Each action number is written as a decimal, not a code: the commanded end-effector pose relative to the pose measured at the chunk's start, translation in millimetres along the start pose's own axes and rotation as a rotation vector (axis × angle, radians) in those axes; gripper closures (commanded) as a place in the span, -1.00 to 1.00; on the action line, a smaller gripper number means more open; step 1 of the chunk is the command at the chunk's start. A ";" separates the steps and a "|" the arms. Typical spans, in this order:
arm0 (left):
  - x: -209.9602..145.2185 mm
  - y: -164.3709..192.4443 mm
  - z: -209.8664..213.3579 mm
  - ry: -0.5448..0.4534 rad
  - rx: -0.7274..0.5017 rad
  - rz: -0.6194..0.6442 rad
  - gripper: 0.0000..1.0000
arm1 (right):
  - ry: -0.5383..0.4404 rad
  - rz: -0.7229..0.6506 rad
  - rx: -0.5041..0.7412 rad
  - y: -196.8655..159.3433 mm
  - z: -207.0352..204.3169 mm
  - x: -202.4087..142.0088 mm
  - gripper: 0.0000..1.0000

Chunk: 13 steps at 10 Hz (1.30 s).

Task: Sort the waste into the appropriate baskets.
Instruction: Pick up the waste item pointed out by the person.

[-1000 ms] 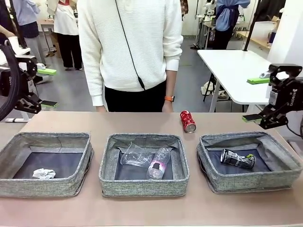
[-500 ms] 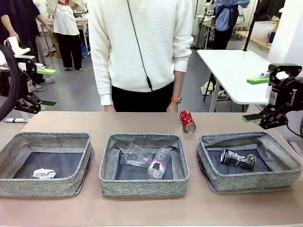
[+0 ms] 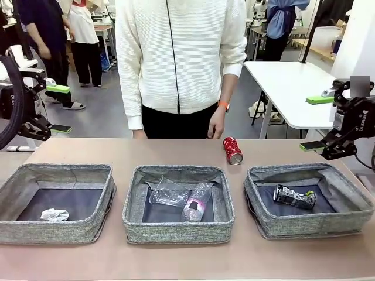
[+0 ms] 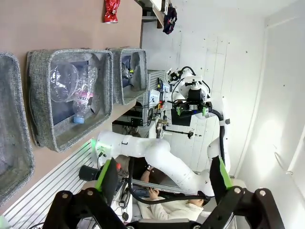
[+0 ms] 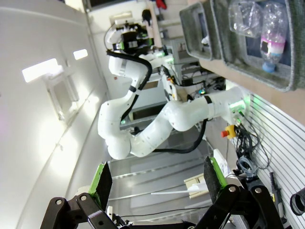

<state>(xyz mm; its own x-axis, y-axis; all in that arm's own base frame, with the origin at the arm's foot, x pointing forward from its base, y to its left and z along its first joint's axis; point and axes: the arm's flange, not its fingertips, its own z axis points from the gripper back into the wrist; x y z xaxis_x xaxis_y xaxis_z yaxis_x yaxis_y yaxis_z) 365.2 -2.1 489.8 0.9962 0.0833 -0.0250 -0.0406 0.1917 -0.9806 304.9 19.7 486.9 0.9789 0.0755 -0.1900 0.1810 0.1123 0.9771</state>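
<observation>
- Your left hand (image 3: pixel 54 108) and right hand (image 3: pixel 316 124) hang released, wide apart, off the counter (image 3: pixel 187 260).
- Red can (image 3: pixel 232 150) lies on counter behind middle basket (image 3: pixel 178 228).
- Bottle (image 3: pixel 197 202) and cup (image 3: pixel 167 192) are in that middle basket.

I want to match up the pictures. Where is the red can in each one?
Front view: the red can lies on the table behind the middle basket, outside all the baskets.
Left wrist view: the can is at the top edge, left of centre.
Right wrist view: not in it.
Shared landmark: the middle basket holding the plastic bottle.
</observation>
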 end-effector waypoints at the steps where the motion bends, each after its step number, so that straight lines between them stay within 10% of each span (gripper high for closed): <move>1: -0.5 -1.2 -0.3 0.000 -0.026 -0.019 -1.00 | 0.002 0.016 0.017 3.0 -0.5 0.5 -1.00; 11: -0.5 -1.2 -0.3 0.000 -0.026 -0.019 -1.00 | 0.002 0.016 0.017 3.0 -0.5 0.5 -1.00; 13: -0.5 -1.2 -0.3 0.000 -0.026 -0.019 -1.00 | 0.019 0.043 -0.146 0.6 -11.7 11.9 -1.00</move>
<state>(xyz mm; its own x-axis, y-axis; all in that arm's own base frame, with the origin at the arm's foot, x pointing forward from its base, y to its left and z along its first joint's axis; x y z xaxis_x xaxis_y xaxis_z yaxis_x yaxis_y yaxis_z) 365.1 -2.2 489.8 0.9963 0.0828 -0.0252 -0.0407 0.1916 -0.9806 305.6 23.7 484.9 0.9784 0.0837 -0.1888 0.1745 0.1543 0.9725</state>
